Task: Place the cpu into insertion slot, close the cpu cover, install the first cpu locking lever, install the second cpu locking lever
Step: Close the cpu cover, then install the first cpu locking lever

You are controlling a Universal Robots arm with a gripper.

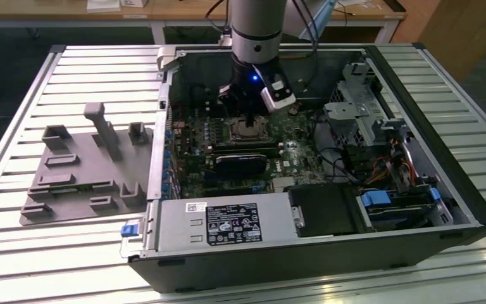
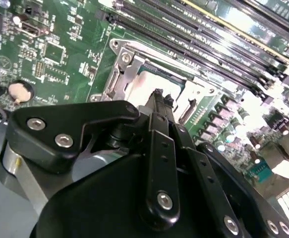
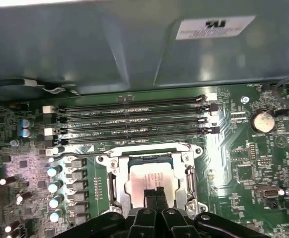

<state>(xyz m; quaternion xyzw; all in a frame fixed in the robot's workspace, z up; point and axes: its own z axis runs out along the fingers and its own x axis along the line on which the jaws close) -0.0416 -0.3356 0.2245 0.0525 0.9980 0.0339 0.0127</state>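
Note:
The cpu (image 3: 149, 174) lies flat in the insertion slot (image 3: 184, 149) on the green board, its dull silver top showing. The silvery cpu cover (image 3: 115, 184) lies down around it like a frame, and the chip shows through its window. My gripper (image 3: 154, 192) is shut, its two dark fingertips pressed together with nothing between them. They sit on or just above the chip's edge nearest the wrist. In the second wrist view the gripper (image 2: 158, 95) points down at the slot (image 2: 129, 64). In the exterior view the gripper (image 1: 247, 117) hangs over the slot (image 1: 247, 132) inside the open computer case.
Long black memory slots (image 3: 134, 119) run beside the socket, towards the case wall. A black heatsink block (image 1: 243, 163), the power supply (image 1: 222, 221) and a drive cage (image 1: 366, 107) crowd the case. A grey fixture plate (image 1: 83, 171) lies on the slatted table at the exterior view's left.

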